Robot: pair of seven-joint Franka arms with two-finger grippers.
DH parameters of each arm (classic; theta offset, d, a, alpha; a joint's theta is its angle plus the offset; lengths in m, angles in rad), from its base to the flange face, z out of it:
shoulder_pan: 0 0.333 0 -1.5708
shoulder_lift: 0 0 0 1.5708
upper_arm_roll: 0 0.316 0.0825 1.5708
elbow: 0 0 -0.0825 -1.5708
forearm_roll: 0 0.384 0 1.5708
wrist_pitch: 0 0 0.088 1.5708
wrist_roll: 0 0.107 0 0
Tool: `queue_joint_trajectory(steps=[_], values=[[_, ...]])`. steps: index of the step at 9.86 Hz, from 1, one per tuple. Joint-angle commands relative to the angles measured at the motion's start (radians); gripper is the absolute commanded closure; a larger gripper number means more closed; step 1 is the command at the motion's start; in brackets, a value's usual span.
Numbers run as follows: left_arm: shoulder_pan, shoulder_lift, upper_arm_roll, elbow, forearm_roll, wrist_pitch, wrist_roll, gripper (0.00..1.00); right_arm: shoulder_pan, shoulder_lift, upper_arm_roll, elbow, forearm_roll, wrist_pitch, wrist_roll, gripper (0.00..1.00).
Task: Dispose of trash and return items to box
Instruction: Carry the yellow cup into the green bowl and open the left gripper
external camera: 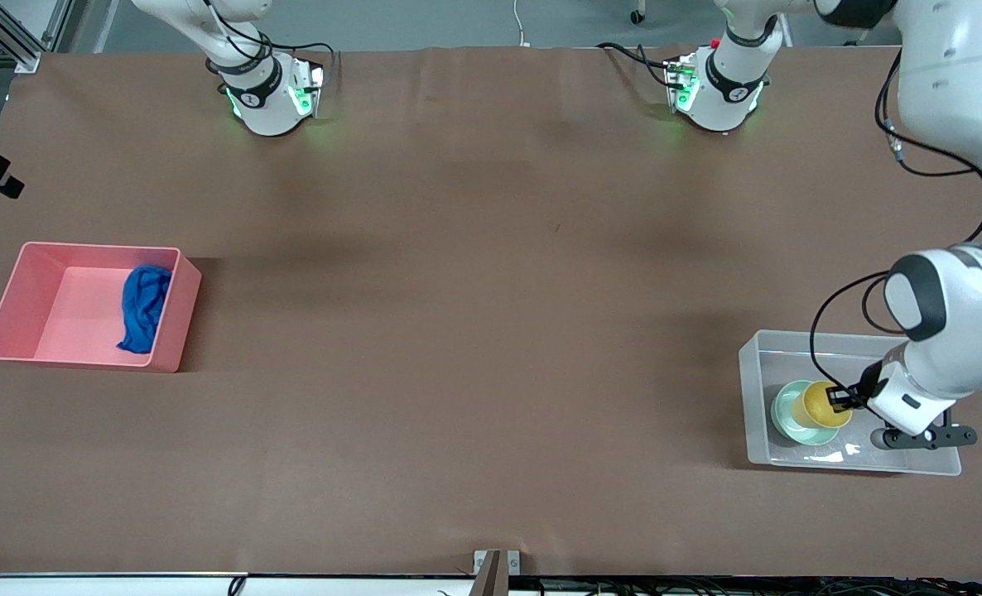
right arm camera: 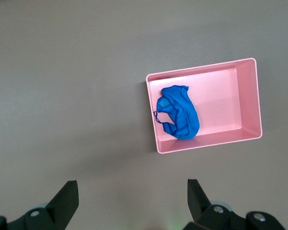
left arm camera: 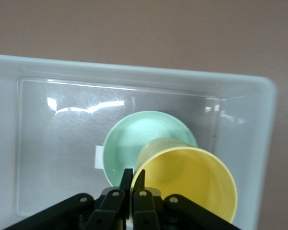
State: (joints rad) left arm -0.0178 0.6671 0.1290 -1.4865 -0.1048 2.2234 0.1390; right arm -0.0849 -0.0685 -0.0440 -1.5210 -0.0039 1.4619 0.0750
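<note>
Fingers of left gripper [left arm camera: 132,184] are pinching yellow cup [left arm camera: 189,179] rim over green bowl [left arm camera: 144,139] inside clear box [left arm camera: 259,124]; right gripper [right arm camera: 132,199] fingers are standing apart, waiting above the table.

High front camera faces the robots; the wrist cameras look down, the left close, the right high.

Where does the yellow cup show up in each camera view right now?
Front view: yellow cup in the clear box, over the green bowl, pinched at its rim by the left gripper.
Left wrist view: cup beside the fingertips, bowl under it.
Right wrist view: not in it.
Shared landmark: the green bowl.
</note>
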Motion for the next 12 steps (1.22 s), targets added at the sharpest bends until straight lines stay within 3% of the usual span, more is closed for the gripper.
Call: queue_joint_trajectory(steps=[1,3,4,5,7,8,10,12], values=[[-0.004,0.048,0.018,0.032,-0.026,-0.018,0.053,0.99,-0.007,0.001,0.004,0.009,-0.010,-0.009,-0.009,0.00],[0.009,0.068,0.018,0.026,-0.053,-0.018,0.054,0.95,-0.007,0.001,0.004,0.007,-0.010,-0.009,-0.009,0.00],[0.010,0.080,0.018,0.026,-0.081,-0.016,0.062,0.88,-0.007,0.001,0.004,0.009,-0.010,-0.009,-0.009,0.00],[0.010,0.083,0.018,0.025,-0.087,-0.016,0.062,0.69,-0.007,0.001,0.004,0.009,-0.010,-0.009,-0.009,0.00],[0.012,0.071,0.018,0.017,-0.084,-0.016,0.060,0.09,-0.007,0.001,0.004,0.009,-0.010,-0.009,-0.009,0.00],[0.004,0.028,0.018,0.017,-0.081,-0.016,0.060,0.00,-0.007,0.001,0.004,0.009,-0.010,-0.009,-0.009,0.00],[-0.001,-0.117,0.018,-0.024,-0.067,-0.018,0.059,0.00,-0.007,0.001,0.004,0.009,-0.010,-0.009,-0.009,0.00],[-0.008,-0.327,0.011,-0.169,-0.044,-0.018,0.053,0.00,-0.007,0.001,0.004,0.009,-0.010,-0.009,-0.009,0.00]])
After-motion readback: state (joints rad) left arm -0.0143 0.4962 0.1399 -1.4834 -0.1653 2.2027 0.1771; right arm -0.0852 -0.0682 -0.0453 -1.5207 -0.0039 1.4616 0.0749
